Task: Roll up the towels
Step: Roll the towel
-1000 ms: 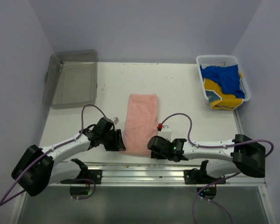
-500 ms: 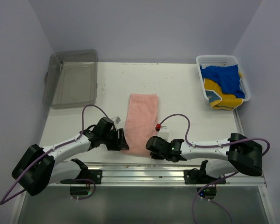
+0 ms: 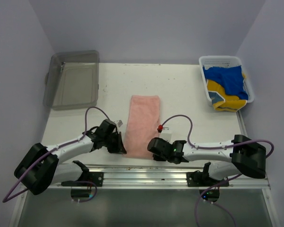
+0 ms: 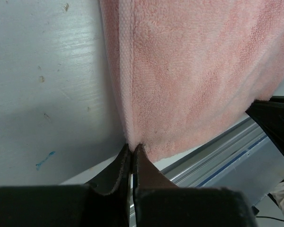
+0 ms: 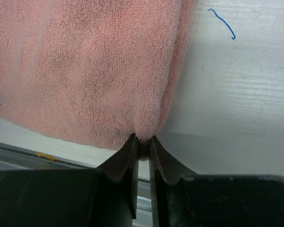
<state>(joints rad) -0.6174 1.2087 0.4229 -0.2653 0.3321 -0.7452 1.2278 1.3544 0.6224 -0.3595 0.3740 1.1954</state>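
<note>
As the salmon pink terry towel (image 3: 143, 125) lies lengthwise away from them, the left gripper (image 4: 132, 150) and right gripper (image 5: 143, 142) clamp its 2 near corners.

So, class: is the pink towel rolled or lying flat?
Flat, not rolled: the towel lies as a long strip on the table, left gripper and right gripper each pinching a near corner.

One towel (image 3: 143, 125) lies on the table's (image 3: 180, 94) middle, tray (image 3: 52, 85) behind-left, basket (image 3: 220, 58) holding other towels (image 3: 227, 87) behind-right.
</note>
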